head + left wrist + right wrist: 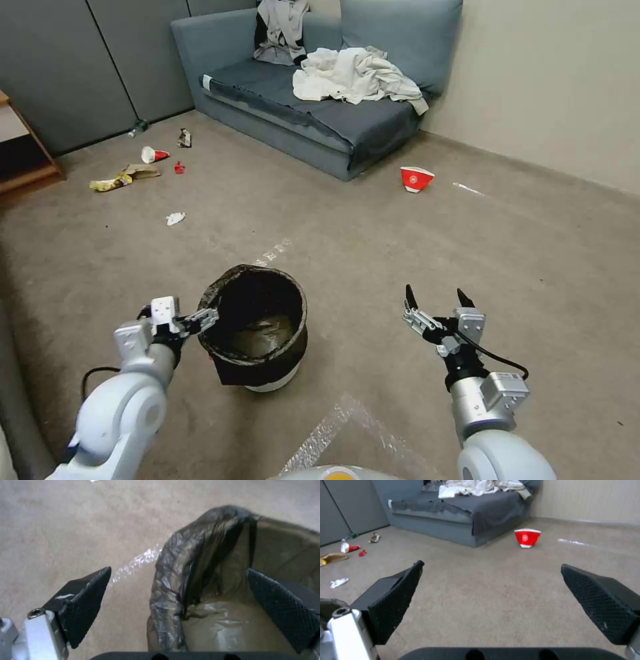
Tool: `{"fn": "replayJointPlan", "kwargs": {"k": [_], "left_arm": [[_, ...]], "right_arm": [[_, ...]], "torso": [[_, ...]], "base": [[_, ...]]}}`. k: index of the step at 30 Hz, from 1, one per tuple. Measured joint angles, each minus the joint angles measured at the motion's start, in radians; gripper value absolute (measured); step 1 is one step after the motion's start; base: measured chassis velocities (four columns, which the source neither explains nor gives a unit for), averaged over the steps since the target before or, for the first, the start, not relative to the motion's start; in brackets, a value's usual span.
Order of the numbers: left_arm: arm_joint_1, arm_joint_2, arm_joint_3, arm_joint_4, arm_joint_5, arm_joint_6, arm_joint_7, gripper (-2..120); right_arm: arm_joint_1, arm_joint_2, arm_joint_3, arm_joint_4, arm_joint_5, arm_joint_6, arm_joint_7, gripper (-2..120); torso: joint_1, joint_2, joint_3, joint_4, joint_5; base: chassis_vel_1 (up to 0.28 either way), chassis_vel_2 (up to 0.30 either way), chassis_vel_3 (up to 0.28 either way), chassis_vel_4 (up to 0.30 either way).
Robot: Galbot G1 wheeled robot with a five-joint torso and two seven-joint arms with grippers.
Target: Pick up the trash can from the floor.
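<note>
Straddling the bag-lined rim of the small round white trash can (257,327), the left gripper (180,600) stands spread, one finger inside, one outside; closing comes next. The right gripper (437,313) hovers spread, well apart.

I see the trash can (257,330) standing upright on the floor (373,240), a small round white bin with a crinkled black-brown bag folded over its rim and hanging down its sides. Its mouth is open, and the bag lining sags pale and shiny inside. The floor is beige-tan short-pile carpet; a strip of clear shiny tape lies just beyond the can.
</note>
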Motion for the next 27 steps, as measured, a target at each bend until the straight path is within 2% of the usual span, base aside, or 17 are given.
{"fn": "replayJointPlan", "kwargs": {"k": [1, 2, 6, 11, 23, 27], "left_arm": [[-0.006, 0.000, 0.006, 0.003, -0.007, 0.009, -0.013, 100], [-0.029, -0.002, 0.028, 0.012, -0.054, 0.045, -0.069, 100], [-0.067, -0.007, 0.053, 0.041, -0.094, 0.076, -0.116, 100], [-0.103, -0.025, 0.084, 0.084, -0.093, 0.091, -0.146, 100], [-0.087, -0.054, 0.099, 0.101, -0.056, 0.127, -0.173, 100], [-0.096, -0.051, 0.101, 0.115, -0.056, 0.129, -0.176, 93]], "right_arm": [[0.000, 0.001, 0.000, -0.002, -0.001, 0.001, 0.000, 100], [0.000, 0.002, -0.002, -0.010, -0.003, 0.002, -0.001, 100], [-0.003, -0.002, -0.003, -0.016, -0.007, 0.005, -0.002, 100], [-0.006, -0.003, 0.000, -0.017, -0.009, 0.006, -0.002, 100], [-0.011, -0.001, 0.000, -0.020, -0.014, 0.009, -0.003, 100], [-0.019, 0.001, 0.000, -0.017, -0.016, 0.016, -0.003, 100]], "torso": [[0.000, 0.000, 0.000, 0.0000, 0.0001], [0.000, 0.000, 0.000, 0.0000, -0.0001], [0.000, 0.000, 0.000, 0.0000, 0.0001], [0.000, 0.000, 0.000, 0.0000, 0.0000], [0.000, 0.000, 0.000, 0.0000, 0.0000], [0.000, 0.000, 0.000, 0.0001, 0.0001]], "base": [[0.000, 0.000, 0.000, 0.000], [0.000, 0.000, 0.000, 0.000], [0.000, 0.000, 0.000, 0.000], [0.000, 0.000, 0.000, 0.000], [0.000, 0.000, 0.000, 0.000], [0.000, 0.000, 0.000, 0.000]]}}
